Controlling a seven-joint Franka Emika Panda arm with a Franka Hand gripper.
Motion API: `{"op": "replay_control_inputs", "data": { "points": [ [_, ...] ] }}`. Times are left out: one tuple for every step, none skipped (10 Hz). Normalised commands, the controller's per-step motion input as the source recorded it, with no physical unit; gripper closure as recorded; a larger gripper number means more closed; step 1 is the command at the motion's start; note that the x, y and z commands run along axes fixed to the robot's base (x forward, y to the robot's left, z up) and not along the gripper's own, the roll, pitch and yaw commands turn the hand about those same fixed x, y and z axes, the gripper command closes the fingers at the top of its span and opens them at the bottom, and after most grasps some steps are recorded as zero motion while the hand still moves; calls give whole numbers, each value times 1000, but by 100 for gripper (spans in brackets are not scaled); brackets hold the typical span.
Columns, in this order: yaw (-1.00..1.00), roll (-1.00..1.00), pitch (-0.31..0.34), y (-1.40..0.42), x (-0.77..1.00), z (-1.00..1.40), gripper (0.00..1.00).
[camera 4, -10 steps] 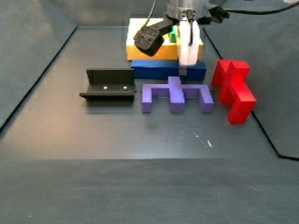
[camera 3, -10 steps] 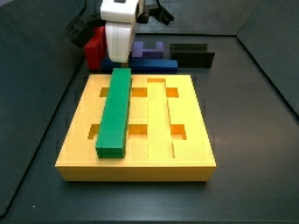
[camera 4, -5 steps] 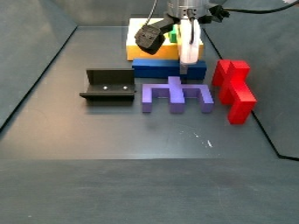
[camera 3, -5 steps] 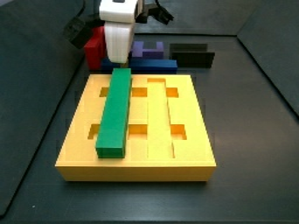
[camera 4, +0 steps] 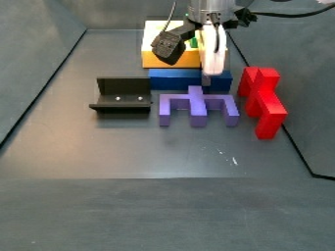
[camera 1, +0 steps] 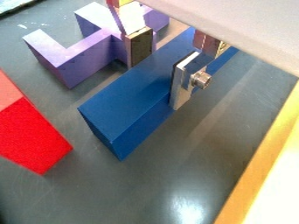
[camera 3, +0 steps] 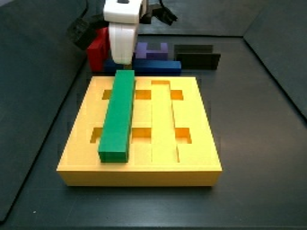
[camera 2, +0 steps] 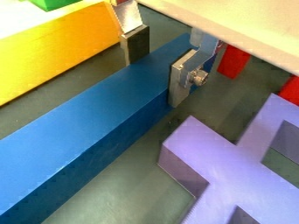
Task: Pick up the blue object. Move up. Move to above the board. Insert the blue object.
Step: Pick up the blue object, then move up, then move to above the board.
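In a side view, from left to right, the fixture [camera 4: 119, 96], the purple block [camera 4: 197, 106] and the red piece [camera 4: 261, 99] stood on the bench, with the blue object [camera 4: 187, 77] at twelve o'clock of the purple block, near the board [camera 4: 160, 44]. The hand [camera 2: 159, 54] hung upright, fingers [camera 2: 184, 76] straddling the bar, narrow and already clamped. A good grasp would want both pads square on the long faces (near mid-length) before lifting.

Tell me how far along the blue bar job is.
Early. Done: the claw is down over the blue bar, one finger on each side, in both wrist views. In hand: the grasp; the pads are closed on the bar. Left: lifting it off the floor, carrying it over the board, inserting it beside the green bar.
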Motion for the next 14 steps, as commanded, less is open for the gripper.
{"op": "replay_control_inputs", "data": {
  "points": [
    [0, 0, 0, 0, 0, 0, 100],
    [0, 0, 0, 0, 0, 833, 100],
    [-40, 0, 9, -7, 32, 823, 100],
    [-42, -10, 69, -11, -8, 656, 100],
    [-17, -46, 73, -3, 28, 286, 100],
    [0, 0, 0, 0, 0, 1400, 100],
    [3, -5, -8, 1, -1, 1400, 100],
    [0, -39, 14, -5, -44, 1400, 100],
    [-6, -74, -6, 6, -21, 1400, 100],
    [-7, -79, 24, 6, 9, 1400, 100],
    [-9, -69, 70, 1, 1, 1400, 100],
    [-9, -64, 62, 5, -6, 1400, 100],
    [-10, -59, 56, 7, 7, 778, 100],
    [-10, -59, 58, 8, 38, 293, 100]
  ]
}}
